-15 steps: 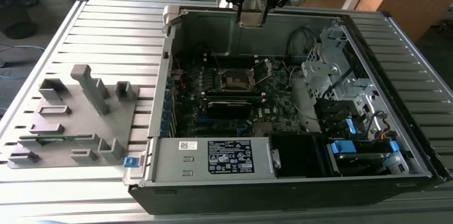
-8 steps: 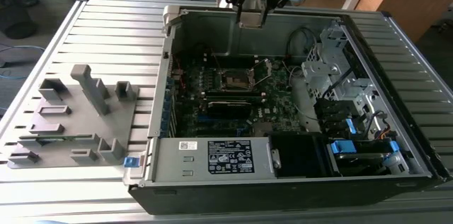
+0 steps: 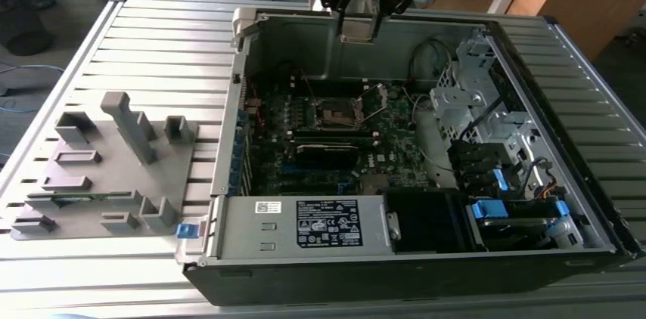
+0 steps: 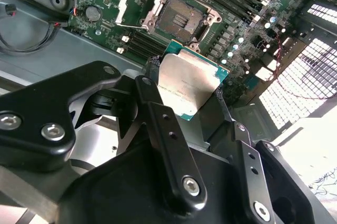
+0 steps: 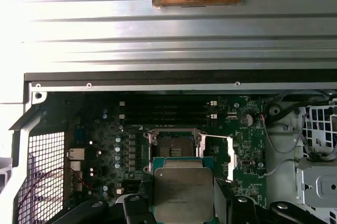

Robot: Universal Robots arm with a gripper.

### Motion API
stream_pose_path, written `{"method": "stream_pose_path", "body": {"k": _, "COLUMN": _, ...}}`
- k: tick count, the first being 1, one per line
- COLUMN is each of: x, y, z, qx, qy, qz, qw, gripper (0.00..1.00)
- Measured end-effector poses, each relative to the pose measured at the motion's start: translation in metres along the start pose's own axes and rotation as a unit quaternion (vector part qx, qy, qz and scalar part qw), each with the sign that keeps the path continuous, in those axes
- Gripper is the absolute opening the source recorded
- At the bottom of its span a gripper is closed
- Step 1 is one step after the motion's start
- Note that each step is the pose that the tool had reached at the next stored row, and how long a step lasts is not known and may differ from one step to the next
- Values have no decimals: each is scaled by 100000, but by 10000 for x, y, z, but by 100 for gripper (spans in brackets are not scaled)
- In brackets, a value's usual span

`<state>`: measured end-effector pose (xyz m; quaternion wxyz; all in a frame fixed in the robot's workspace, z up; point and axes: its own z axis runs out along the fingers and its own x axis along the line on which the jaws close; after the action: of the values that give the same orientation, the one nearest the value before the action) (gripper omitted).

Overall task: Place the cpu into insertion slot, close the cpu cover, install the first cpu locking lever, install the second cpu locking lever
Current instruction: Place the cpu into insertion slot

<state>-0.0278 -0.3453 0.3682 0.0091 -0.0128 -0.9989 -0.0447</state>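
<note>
Tool: the tool (image 4: 184, 86) is clamped on the cpu (image 4: 192, 84). Its two black fingers (image 4: 163, 129) press on opposite edges of the chip.
Cpu position: held in the air above the open computer case (image 3: 242, 236), clear of the motherboard (image 3: 404, 119) and not seated.
Exterior view: the tool hangs over the case's wall nearest the far edge of the desk (image 3: 151, 39). From here the chip is a small pale plate under the fingers, and its face cannot be made out.
Second wrist view: the dull silver top of the chip faces the camera, with a green rim at its edges. Past it lies the insertion slot (image 4: 181, 19), dark and bare.
First wrist view: the chip sits just short of the slot, the two roughly in line.
Cpu cover: the cpu cover (image 4: 139, 0) is swung up on its hinge and stands beside the slot, leaving it uncovered.
Around the slot: long black memory slots (image 5: 166, 109) on one side, a coin cell (image 5: 246, 120) and loose cables (image 5: 274, 129) near the cover side.
Elsewhere in case: power supply box (image 3: 323, 224) along the wall nearest the desk's near edge.
On desk: a grey fixture block (image 3: 101, 168) beside the case, toward the desk edge on the exterior view's left.
In the way: nothing lies over the slot opening.
</note>
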Motion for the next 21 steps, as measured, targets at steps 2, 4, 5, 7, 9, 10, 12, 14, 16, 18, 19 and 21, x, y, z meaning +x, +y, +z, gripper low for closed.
{"method": "stream_pose_path", "body": {"k": 2, "x": 0, "y": 0, "z": 1, "qx": -4, "qy": -2, "qz": -1, "qw": 100000, "gripper": 54}}
{"method": "stream_pose_path", "body": {"k": 4, "x": 0, "y": 0, "z": 6, "qx": -6, "qy": -2, "qz": 0, "qw": 100000, "gripper": 54}}
{"method": "stream_pose_path", "body": {"k": 5, "x": 0, "y": -1, "z": 7, "qx": 0, "qy": 2, "qz": 0, "qw": 100000, "gripper": 54}}
{"method": "stream_pose_path", "body": {"k": 7, "x": 0, "y": -1, "z": 11, "qx": 3, "qy": 2, "qz": -1, "qw": 100000, "gripper": 54}}
{"method": "stream_pose_path", "body": {"k": 9, "x": 0, "y": -1, "z": 15, "qx": 4, "qy": 3, "qz": 0, "qw": 100000, "gripper": 54}}
{"method": "stream_pose_path", "body": {"k": 10, "x": 0, "y": -1, "z": 15, "qx": 3, "qy": 3, "qz": 0, "qw": 100000, "gripper": 54}}
{"method": "stream_pose_path", "body": {"k": 12, "x": 0, "y": -1, "z": 15, "qx": 1, "qy": 2, "qz": 2, "qw": 100000, "gripper": 54}}
{"method": "stream_pose_path", "body": {"k": 14, "x": 0, "y": -2, "z": 16, "qx": 2, "qy": 3, "qz": 0, "qw": 100000, "gripper": 54}}
{"method": "stream_pose_path", "body": {"k": 16, "x": 0, "y": -1, "z": 16, "qx": -1, "qy": 2, "qz": 0, "qw": 100000, "gripper": 54}}
{"method": "stream_pose_path", "body": {"k": 18, "x": 0, "y": -1, "z": 19, "qx": -6, "qy": 0, "qz": 1, "qw": 100000, "gripper": 54}}
{"method": "stream_pose_path", "body": {"k": 19, "x": 0, "y": -2, "z": 27, "qx": -19, "qy": -7, "qz": 0, "qw": 100000, "gripper": 54}}
{"method": "stream_pose_path", "body": {"k": 21, "x": -1, "y": -5, "z": 53, "qx": -1, "qy": 0, "qz": -1, "qw": 100000, "gripper": 54}}
